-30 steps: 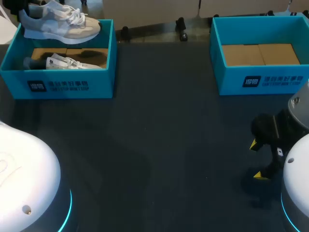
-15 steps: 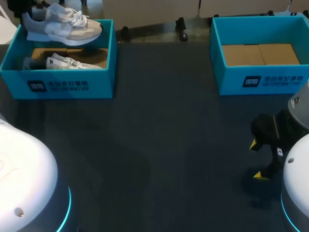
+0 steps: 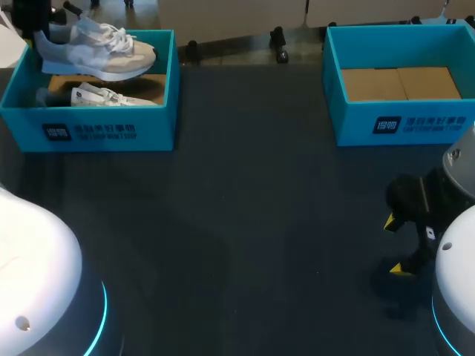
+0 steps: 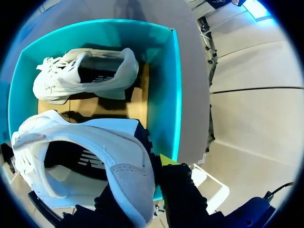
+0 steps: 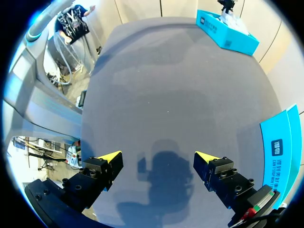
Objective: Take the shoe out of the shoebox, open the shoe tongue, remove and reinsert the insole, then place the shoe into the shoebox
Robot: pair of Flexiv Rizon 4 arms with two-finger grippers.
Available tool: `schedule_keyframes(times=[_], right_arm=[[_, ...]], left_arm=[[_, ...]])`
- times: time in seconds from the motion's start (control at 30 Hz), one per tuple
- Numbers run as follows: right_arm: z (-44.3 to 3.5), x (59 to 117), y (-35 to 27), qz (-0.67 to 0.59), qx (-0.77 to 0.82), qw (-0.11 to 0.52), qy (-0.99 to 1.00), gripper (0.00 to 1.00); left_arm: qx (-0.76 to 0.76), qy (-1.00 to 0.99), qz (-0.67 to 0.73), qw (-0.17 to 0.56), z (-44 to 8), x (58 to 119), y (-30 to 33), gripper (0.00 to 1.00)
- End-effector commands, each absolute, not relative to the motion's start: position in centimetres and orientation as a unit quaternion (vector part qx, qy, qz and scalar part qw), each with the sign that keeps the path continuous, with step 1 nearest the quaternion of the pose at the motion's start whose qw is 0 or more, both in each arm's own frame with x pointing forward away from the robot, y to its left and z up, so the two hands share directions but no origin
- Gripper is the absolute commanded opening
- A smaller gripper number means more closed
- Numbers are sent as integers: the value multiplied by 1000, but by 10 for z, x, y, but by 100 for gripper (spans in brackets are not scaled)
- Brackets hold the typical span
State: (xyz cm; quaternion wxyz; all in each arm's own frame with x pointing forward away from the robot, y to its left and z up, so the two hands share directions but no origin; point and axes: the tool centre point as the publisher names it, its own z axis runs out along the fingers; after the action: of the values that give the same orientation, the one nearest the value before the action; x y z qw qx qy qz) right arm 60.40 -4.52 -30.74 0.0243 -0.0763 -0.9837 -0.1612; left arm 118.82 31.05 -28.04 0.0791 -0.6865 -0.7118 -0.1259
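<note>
Right pincer (image 5: 157, 156) gapes wide over the table (image 5: 166, 85), unmoved. Left pincer (image 4: 145, 173) clamped on the heel of the shoe (image 4: 118, 152). Shoe has come down slightly in the last second. It hangs above the shoebox (image 4: 175, 95), second shoe (image 4: 57, 83) inside.

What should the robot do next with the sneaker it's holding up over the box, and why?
Probably lower the held sneaker into the left shoebox, beside the other one. The left gripper is shut on its heel, and it hangs above the box, clear of the other sneaker lying inside. The right gripper hangs open over the table, well away from the held sneaker.
</note>
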Motion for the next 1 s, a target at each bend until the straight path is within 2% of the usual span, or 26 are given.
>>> schedule_keyframes(times=[0.03, 1.0], right_arm=[[-308, 602, -45, -160, -77, 22, -984, 100], [-308, 602, -45, -160, -77, 22, -984, 100]], left_arm=[[-687, -711, -129, 75, -281, 1179, 309, 0], [-674, -726, -117, 67, -335, 1188, 307, 0]])
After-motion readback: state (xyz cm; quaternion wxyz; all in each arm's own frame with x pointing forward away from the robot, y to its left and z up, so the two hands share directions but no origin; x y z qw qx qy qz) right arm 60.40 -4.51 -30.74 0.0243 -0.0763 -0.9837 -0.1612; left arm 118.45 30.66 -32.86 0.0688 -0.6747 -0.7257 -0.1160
